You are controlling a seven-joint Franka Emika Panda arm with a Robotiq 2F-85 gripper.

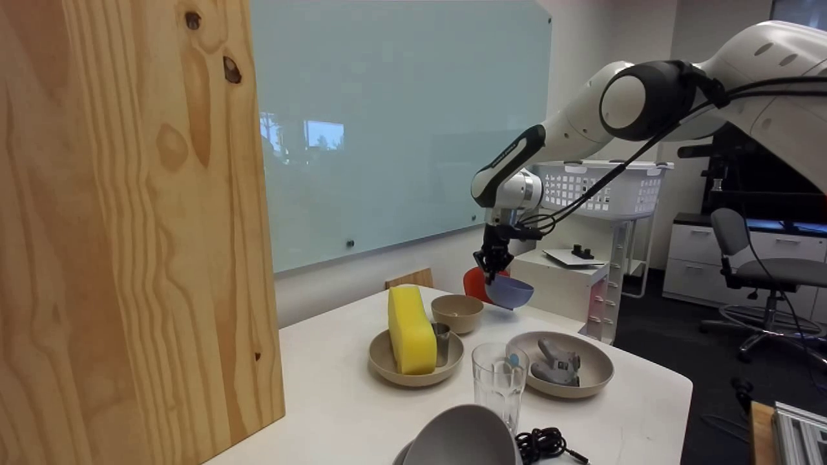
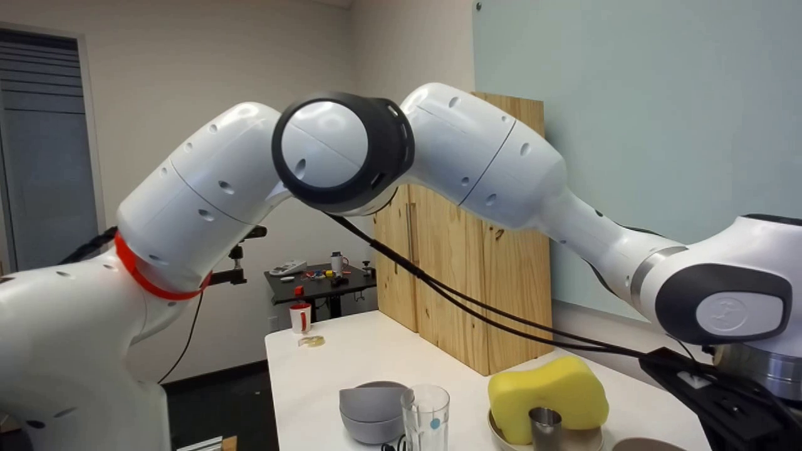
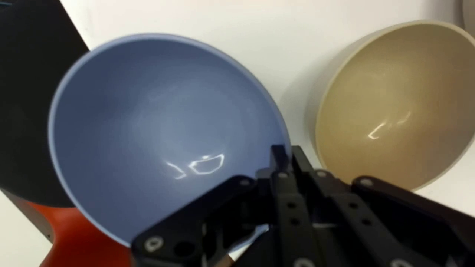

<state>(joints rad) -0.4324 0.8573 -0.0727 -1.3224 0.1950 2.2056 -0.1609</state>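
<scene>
Closest to the wrist camera is the black metal two-fingered hand (image 3: pixel 288 157), pinching the rim of a round, glossy blue bowl (image 3: pixel 167 122). The blue bowl is held tilted just beside a deep, round beige bowl (image 3: pixel 389 111), a strip of white, smooth-topped desk (image 3: pixel 289 78) showing between the two; the grip is on the rim nearest the beige bowl. In an exterior view, a curved red object (image 1: pixel 475 284) shows behind the beige bowl. In front of the beige bowl, to its left, a shallow beige dish (image 1: pixel 381 361) carries a yellow, wavy-edged sponge block (image 1: pixel 413 342) and a silvery metal cup (image 1: pixel 442 345). To its right and in front, a matching dish (image 1: pixel 597 365) holds a grey plastic game controller (image 1: pixel 557 365). Farther in front of the beige bowl stand a tall, clear drinking glass (image 1: pixel 501 381) and round grey bowls (image 1: pixel 462 439).
</scene>
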